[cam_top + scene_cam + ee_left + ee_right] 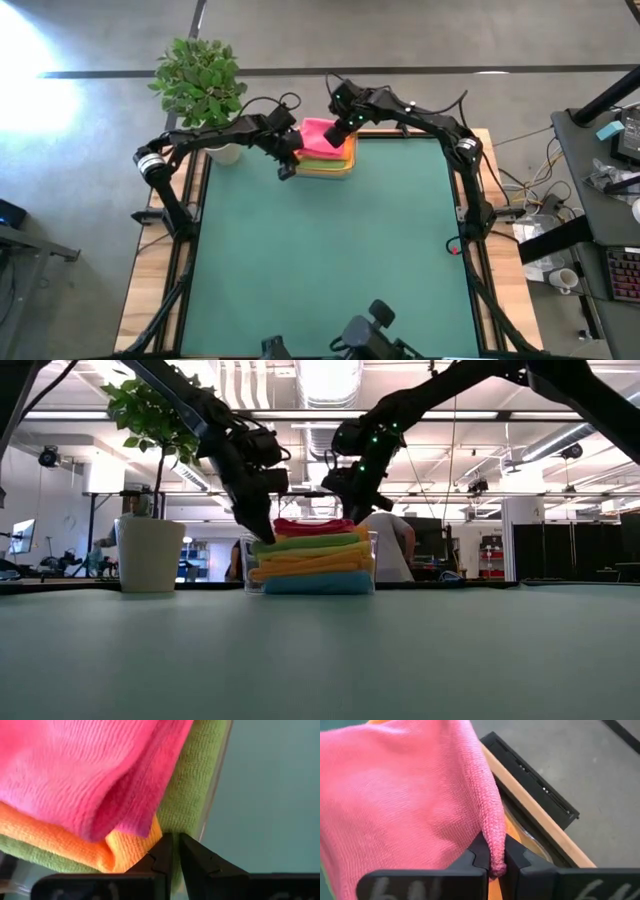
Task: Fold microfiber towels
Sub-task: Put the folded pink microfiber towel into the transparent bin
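Judging by the fuzzy nap and the way the pink towel drapes, these cloths can be expected to handle as light, limp and a bit grabby rather than slippery, so nothing fragile is at stake, though the shape won't be held once lifted. A corner or hem is probably the best spot to be pinched, and that's what is seen: the right claw is closed tight on a fold at the pink towel's edge, at the far side of the stack. The left claw is nearly closed at the stack's other side, its tips set against the orange and green layers by the clear tray; whether any fabric is actually caught there can't be told. The microfiber towels are piled in that tray at the far edge of the table, next to a potted plant: pink on top, then orange, green, yellow, with light blue at the bottom, all thick and softly ribbed.
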Controlling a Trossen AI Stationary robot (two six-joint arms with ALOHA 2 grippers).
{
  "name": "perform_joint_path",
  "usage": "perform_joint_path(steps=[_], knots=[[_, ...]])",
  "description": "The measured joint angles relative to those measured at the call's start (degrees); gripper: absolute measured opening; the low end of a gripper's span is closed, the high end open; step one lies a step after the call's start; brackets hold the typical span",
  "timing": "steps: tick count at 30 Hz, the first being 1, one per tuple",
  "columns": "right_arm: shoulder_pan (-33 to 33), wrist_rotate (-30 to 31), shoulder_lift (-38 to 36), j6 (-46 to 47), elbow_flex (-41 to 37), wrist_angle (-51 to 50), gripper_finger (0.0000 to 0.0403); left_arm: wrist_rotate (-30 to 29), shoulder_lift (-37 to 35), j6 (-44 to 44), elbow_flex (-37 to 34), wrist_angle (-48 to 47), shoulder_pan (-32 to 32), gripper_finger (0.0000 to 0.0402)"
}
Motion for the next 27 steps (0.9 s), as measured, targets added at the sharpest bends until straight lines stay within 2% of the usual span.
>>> perform_joint_path(steps=[10,19,27], knots=[[0.1,-1.7,0.1,-6.3,0.0,-1.0,0.0013,-0.2,-2.5,-1.1,1.6,1.2,0.0,0.0019],[0.1,-1.7,-0.2,-7.4,0.0,-1.3,0.0085,-0.8,-9.1,-1.1,1.6,-1.4,0.0,0.0019],[0.1,-2.1,-5.0,-6.8,2.3,-5.0,0.0142,-12.0,-14.3,-1.2,1.5,-1.1,0.1,0.0019]])
